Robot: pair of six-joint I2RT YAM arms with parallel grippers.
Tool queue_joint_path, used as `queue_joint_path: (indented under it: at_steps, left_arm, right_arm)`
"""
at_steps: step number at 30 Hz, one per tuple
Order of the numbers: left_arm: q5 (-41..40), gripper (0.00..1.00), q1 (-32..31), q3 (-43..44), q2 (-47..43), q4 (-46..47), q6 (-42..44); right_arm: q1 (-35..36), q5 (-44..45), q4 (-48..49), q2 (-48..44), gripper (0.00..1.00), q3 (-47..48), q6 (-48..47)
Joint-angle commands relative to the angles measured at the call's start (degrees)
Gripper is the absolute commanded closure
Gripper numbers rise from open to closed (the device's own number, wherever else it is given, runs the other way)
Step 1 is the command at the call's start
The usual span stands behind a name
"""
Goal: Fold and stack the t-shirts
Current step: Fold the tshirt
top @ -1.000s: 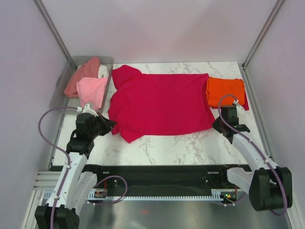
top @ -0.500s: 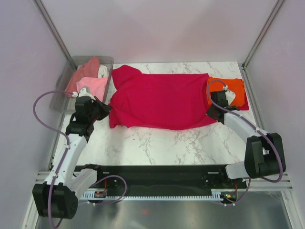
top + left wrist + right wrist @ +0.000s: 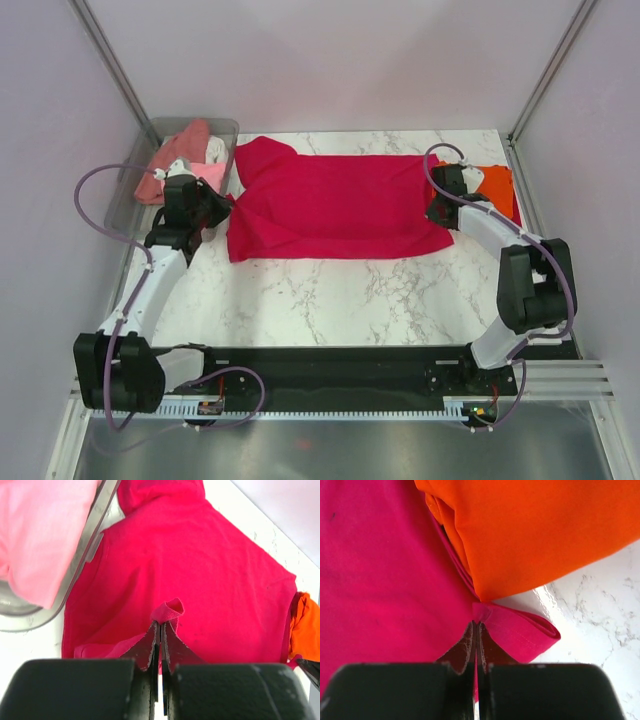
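The crimson t-shirt (image 3: 340,205) lies spread across the middle of the marble table, its near edge lifted and doubled back over itself. My left gripper (image 3: 222,205) is shut on a pinch of its fabric (image 3: 167,611) at the left end, beside the bin. At the right end my right gripper (image 3: 437,208) is shut on the folded hem (image 3: 520,630), right at the edge of the orange t-shirt (image 3: 497,180). The orange t-shirt (image 3: 535,525) lies folded, overlapping the crimson one's (image 3: 380,570) right edge. Light pink (image 3: 205,172), salmon (image 3: 180,145) and white (image 3: 216,150) t-shirts sit in the bin.
The clear grey plastic bin (image 3: 125,205) stands at the table's far left, its rim (image 3: 95,530) close to my left fingers. Bare marble (image 3: 350,300) stretches from the shirt to the near edge. Enclosure walls and metal posts bound the table on three sides.
Both grippers have moved away from the near edge toward the far side, carrying the crimson shirt's near edge with them. The shirt now covers a narrower band of table.
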Motion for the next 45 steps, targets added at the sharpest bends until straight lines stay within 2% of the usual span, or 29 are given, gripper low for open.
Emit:
queue_joint_path:
  at_steps: [1, 12, 20, 28, 32, 33, 35, 36, 38, 39, 40, 41, 42, 45]
  left_arm:
    - [-1.90, 0.98, 0.32, 4.12, 3.10, 4.38, 0.51]
    - [-1.90, 0.98, 0.67, 11.59, 14.61, 7.45, -0.10]
    - [-2.69, 0.98, 1.02, 13.79, 18.31, 8.69, -0.19]
    - [-1.46, 0.98, 1.11, 15.99, 24.90, 10.09, -1.24]
    - [-1.19, 0.98, 1.11, 16.60, 26.40, 10.80, -1.16]
    - [-1.19, 0.92, 1.11, 16.87, 26.58, 10.62, -0.72]
    - [0.56, 0.78, 1.11, 17.83, 26.58, 10.10, -0.11]
    - [1.26, 0.62, 1.11, 18.19, 26.14, 9.05, 0.51]
    - [1.27, 0.44, 1.02, 18.37, 25.09, 8.08, 0.69]
    - [1.62, 0.35, 1.02, 18.19, 23.43, 7.72, 1.04]
    - [1.88, 0.21, 0.94, 17.58, 22.46, 7.72, 1.30]
    - [2.23, 0.15, 0.94, 17.23, 21.49, 7.63, 1.74]
    - [3.02, 0.01, 0.94, 16.87, 20.18, 7.63, 2.44]
    - [3.11, 0.00, 0.76, 15.64, 15.43, 6.67, 3.67]
  right_arm:
    - [-0.46, 1.92, -0.16, 2.02, 1.00, 3.89, 0.26]
    - [-3.02, 1.22, -0.08, 5.53, 1.00, 7.41, 1.40]
    - [-3.19, 0.86, 0.36, 6.42, 1.00, 8.12, 2.10]
    - [-3.10, 0.51, 1.33, 7.47, 0.97, 8.29, 3.07]
    - [-3.19, 0.51, 2.12, 7.56, 0.90, 7.68, 3.25]
    - [-3.19, 0.51, 2.56, 7.21, 0.89, 7.42, 3.16]
    - [-3.37, 0.42, 2.65, 6.77, 0.77, 7.24, 2.55]
    - [-3.37, 0.51, 2.74, 6.07, 0.71, 7.15, 2.28]
    - [-3.80, 0.69, 2.74, 5.02, 0.61, 6.71, 1.23]
    - [-3.98, 0.69, 2.74, 3.19, 0.52, 6.36, 1.14]
    - [-4.07, 0.78, 2.82, 2.21, 0.50, 5.32, 0.97]
    - [-4.24, 0.86, 3.09, 0.98, 0.47, 4.61, 0.53]
    - [-4.16, 1.04, 3.52, -1.47, 0.43, 3.73, 0.52]
    - [-4.33, 0.52, 6.06, -7.35, 0.34, -1.01, 0.79]
